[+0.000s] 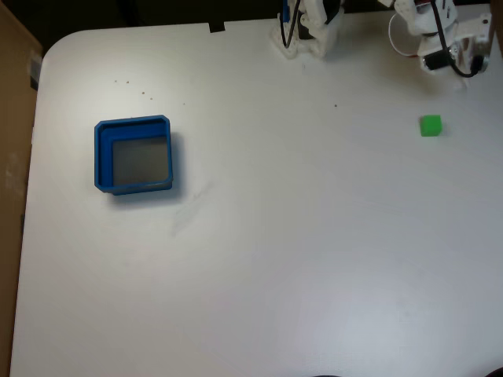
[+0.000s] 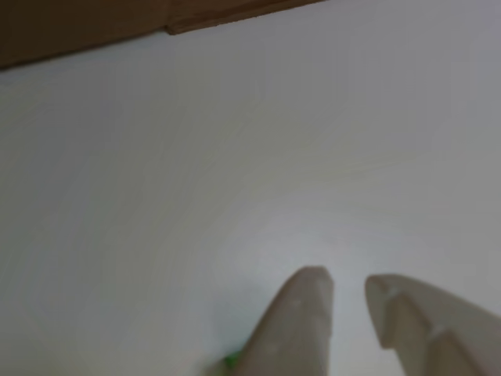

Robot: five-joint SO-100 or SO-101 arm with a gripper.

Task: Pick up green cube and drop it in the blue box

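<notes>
The green cube (image 1: 430,125) lies on the white table at the right in the fixed view. A little beyond it, at the table's far right edge, is my white arm (image 1: 440,35). The blue box (image 1: 134,155), with thick walls and a grey floor, stands far off at the left with nothing in it. In the other view my gripper (image 2: 348,286) hangs over bare table, its two pale fingers (image 2: 307,313) a small gap apart and holding nothing. A sliver of the green cube (image 2: 229,361) peeks out at the bottom edge, left of the fingers.
The white table (image 1: 275,236) has a rounded far left corner. A brown board (image 1: 12,118) borders its left side. The arm's white base (image 1: 308,31) with cables stands at the far edge, centre right. A brown strip (image 2: 117,23) lines the top of the other view.
</notes>
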